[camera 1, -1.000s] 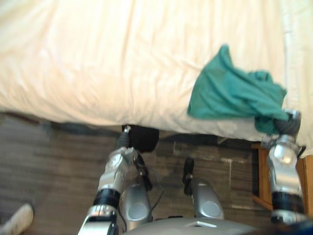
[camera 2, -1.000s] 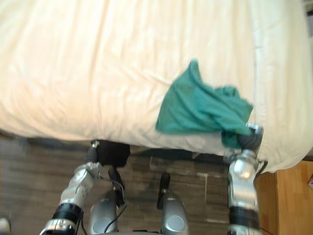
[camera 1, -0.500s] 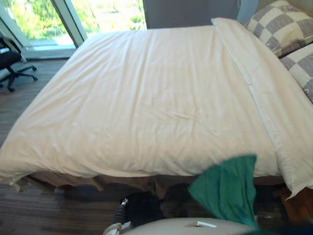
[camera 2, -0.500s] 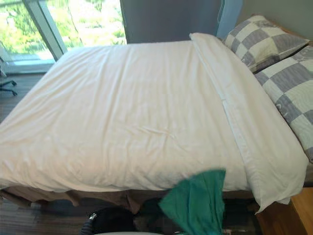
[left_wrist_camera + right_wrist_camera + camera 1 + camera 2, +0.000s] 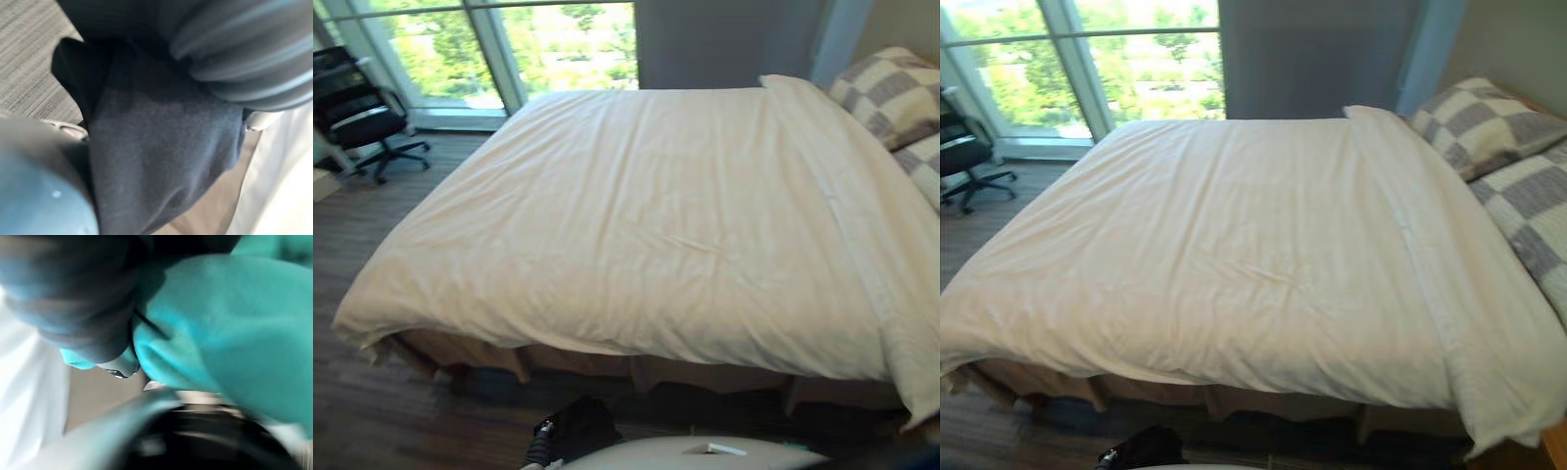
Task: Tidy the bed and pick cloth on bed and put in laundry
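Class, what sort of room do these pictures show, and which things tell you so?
Most likely a bedroom, perhaps in a hotel: a large bed under a smooth white duvet, checked pillows at its head, and an office chair by the tall window.

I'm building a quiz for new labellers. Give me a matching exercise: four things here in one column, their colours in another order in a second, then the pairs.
Things:
1. duvet
2. pillows
3. office chair
4. cloth in the right wrist view

Colours:
a. teal
b. black
c. white
d. grey and cream checks

Pairs: 1-c; 2-d; 3-b; 4-a.
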Motion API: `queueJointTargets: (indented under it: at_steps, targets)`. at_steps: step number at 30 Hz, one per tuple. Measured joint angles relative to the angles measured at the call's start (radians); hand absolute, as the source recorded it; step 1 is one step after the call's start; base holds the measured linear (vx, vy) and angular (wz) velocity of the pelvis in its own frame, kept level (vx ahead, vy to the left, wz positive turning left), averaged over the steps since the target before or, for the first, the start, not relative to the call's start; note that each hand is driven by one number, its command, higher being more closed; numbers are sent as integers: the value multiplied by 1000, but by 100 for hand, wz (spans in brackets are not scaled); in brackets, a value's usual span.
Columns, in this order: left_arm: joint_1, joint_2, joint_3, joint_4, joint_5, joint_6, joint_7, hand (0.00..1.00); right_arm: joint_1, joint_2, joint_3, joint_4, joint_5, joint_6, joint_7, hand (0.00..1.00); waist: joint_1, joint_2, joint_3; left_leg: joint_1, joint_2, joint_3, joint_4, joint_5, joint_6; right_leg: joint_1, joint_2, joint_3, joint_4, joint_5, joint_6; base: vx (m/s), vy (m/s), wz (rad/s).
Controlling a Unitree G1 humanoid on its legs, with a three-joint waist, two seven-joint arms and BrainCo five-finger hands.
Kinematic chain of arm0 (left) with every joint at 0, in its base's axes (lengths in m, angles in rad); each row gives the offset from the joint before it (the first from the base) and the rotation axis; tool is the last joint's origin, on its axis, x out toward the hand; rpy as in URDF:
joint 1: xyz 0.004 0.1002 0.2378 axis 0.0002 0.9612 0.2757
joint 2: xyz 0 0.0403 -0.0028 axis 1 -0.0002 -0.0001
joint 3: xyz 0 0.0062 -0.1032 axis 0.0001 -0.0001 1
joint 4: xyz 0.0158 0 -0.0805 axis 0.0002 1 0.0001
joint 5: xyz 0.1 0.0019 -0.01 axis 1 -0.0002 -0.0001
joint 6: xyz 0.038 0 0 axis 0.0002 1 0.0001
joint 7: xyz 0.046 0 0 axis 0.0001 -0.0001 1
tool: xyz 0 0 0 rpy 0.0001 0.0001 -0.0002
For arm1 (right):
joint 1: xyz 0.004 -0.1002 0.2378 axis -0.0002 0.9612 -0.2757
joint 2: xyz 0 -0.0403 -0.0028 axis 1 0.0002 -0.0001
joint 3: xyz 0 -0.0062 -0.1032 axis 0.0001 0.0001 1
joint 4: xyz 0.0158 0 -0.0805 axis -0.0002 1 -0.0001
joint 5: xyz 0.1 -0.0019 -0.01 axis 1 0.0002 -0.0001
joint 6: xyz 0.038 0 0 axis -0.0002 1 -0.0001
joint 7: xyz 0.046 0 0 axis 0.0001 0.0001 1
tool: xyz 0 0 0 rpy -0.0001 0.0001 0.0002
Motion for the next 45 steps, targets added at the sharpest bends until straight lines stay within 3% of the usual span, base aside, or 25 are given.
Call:
queueJointTargets:
  at_steps: [5, 6, 7, 9, 11, 12, 13, 14, 15, 17, 18, 19, 20, 21, 24, 28, 30, 31, 32, 33, 35, 37, 38, 39, 45]
  targets:
    - [-12, 9, -46, -21, 11, 16, 6, 100, -120, -40, 93, 54, -44, -21, 2, 100, 27, 12, 29, -57, -53, -125, 0, 33, 29, 46, -28, -161, 1, -5, 38, 63, 2, 106]
    - [-11, 14, -46, -29, 14, 23, 6, 100, -144, -37, 119, 63, -57, -19, 6, 100, 29, 4, 30, -76, -75, -129, 0, 19, 58, 83, -47, -257, 5, -20, 58, 42, -2, 137]
    - [-11, 19, -42, -29, 29, 23, 5, 100, -145, -33, 122, 63, -55, -14, 10, 100, 26, -3, 28, -80, -81, -92, 1, 3, 81, 101, -58, -303, 5, -23, 65, 53, -3, 196]
    - [-43, 33, -40, -29, 50, 24, 12, 100, -144, -40, 117, 95, -12, 13, 26, 100, 20, -32, 20, -161, -70, 166, 110, -55, 156, 128, -115, -504, 37, -26, 83, 129, 72, 235]
    - [-64, 14, -43, -33, 48, 25, 26, 100, -141, -59, 93, 124, 69, 46, 42, 100, 19, -7, 26, -219, -26, 365, 275, -75, 223, 146, -147, -612, 194, -32, 71, 185, 151, 279]
    - [-90, -5, -43, -33, 48, 32, 29, 100, -118, -67, 45, 122, 135, 57, 56, 100, 8, 23, 41, -228, -3, 431, 329, -109, 285, 137, -206, -633, 414, -35, 27, 135, 151, 278]
    - [-94, -10, -42, -30, 48, 32, 30, 100, -119, -74, 23, 124, 164, 55, 61, 100, 6, 36, 47, -225, -1, 421, 330, -125, 303, 128, -205, -629, 462, -94, 42, 53, 186, 241]
    - [-120, -10, -41, -27, 47, 42, 30, 100, -141, -55, -16, 125, 221, 47, 70, 100, 0, 26, 93, -184, -20, 372, 285, -126, 292, 110, -183, -632, 435, -180, 70, -10, 119, 178]
    - [-137, -2, -41, -26, 41, 44, 25, 100, -153, -29, -42, 125, 258, 50, 69, 100, 9, -21, 123, -147, -68, 342, 241, -135, 251, 58, -197, -659, 377, -138, 34, -3, 119, 171]
    - [-159, 18, -52, 8, 46, 52, 18, 100, -139, -7, -58, 137, 284, 57, 59, 100, 16, -51, 113, -120, -119, 285, 189, -142, 222, 105, -236, -698, 430, -142, 36, 66, 5, 100]
    - [-159, 17, -52, 9, 41, 50, 17, 100, -136, -12, -64, 136, 290, 57, 55, 100, 27, -47, 111, -109, -132, 267, 163, -141, 213, 109, -250, -702, 454, -129, 34, 108, 8, 72]
    - [-157, 13, -67, 12, 41, 46, -1, 100, -131, -11, -76, 134, 301, 58, 46, 100, 29, -33, 112, -82, -159, 227, 114, -126, 211, 115, -278, -699, 519, -100, -5, 81, 18, 92]
    - [-158, 12, -87, 26, 41, 47, -18, 100, -108, -11, -92, 110, 319, 54, 41, 100, 17, -18, 108, -63, -176, 162, 85, -118, 220, 97, -302, -642, 606, -54, -110, 149, 25, 148]
    - [-165, 0, -106, 43, 40, 49, -21, 100, -86, -13, -121, 87, 327, 46, 38, 100, 5, 10, 104, -46, -178, 84, 77, -115, 228, 61, -287, -517, 672, -81, -130, 188, -21, 158]
    - [-172, 14, -133, 53, 39, 53, -31, 100, -44, -8, -131, 65, 322, 38, 43, 100, -11, 16, 108, -26, -179, -79, 89, -112, 240, -5, -161, -302, 644, -178, -38, 238, -80, 184]
    - [-174, 15, -153, 62, 46, 55, -49, 100, -23, 0, -107, 68, 318, 26, 65, 100, -7, 21, 111, -8, -181, -293, 99, -102, 228, -91, -22, -85, 479, -197, -34, 231, -131, 180]
    - [-176, 19, -156, 61, 50, 58, -57, 100, -32, 3, -103, 68, 329, 20, 83, 100, -5, 18, 108, 0, -188, -412, 86, -89, 200, -130, 46, 70, 329, -191, -32, 144, -168, 156]
    - [-177, 22, -156, 61, 50, 57, -62, 100, -34, 6, -101, 67, 331, 20, 88, 100, -3, 8, 108, 1, -194, -427, 86, -88, 192, -131, 53, 101, 288, -173, -37, 100, -133, 119]
    - [-183, 37, -149, 57, 49, 52, -69, 100, -42, 16, -90, 67, 336, 20, 99, 100, 12, -35, 111, 15, -221, -441, 74, -94, 164, -135, 40, 156, 229, -75, -56, 85, -151, 71]
    - [-189, 33, -125, 68, 48, 53, -67, 100, -57, 22, -93, 74, 337, 29, 102, 100, 24, -30, 113, 36, -204, -418, 53, -105, 146, -123, 34, 141, 247, -87, -61, 90, -178, 50]
    - [-176, 7, -85, 70, 52, 53, -69, 100, -69, 16, -90, 59, 351, 32, 107, 100, 16, -10, 110, 44, -175, -348, 34, -101, 120, -105, 40, 117, 231, -92, -66, 106, -178, 26]
    - [-170, -19, -44, 69, 51, 52, -69, 100, -70, -2, -74, 50, 359, 62, 109, 100, 15, 9, 109, 59, -169, -355, 18, -93, 116, -83, 51, 114, 212, -92, -66, 90, -84, 14]
    - [-168, -24, -24, 68, 48, 51, -69, 100, -71, -4, -68, 47, 359, 82, 109, 100, 20, 9, 109, 70, -165, -355, 12, -91, 117, -69, 57, 112, 201, -92, -66, 50, -37, 6]
    - [-146, -35, 46, 59, 48, 50, -94, 100, -60, 5, -23, 32, 364, 150, 119, 100, 35, -13, 71, 84, -183, -346, 1, -73, 136, -6, 65, 93, 87, -41, -44, 41, -23, 3]
    - [-146, -34, 46, 59, 48, 50, -93, 100, -60, 5, -23, 33, 368, 150, 119, 100, 36, -14, 71, 84, -183, -346, 1, -73, 136, -6, 66, 93, 86, -41, -44, 0, 0, 0]
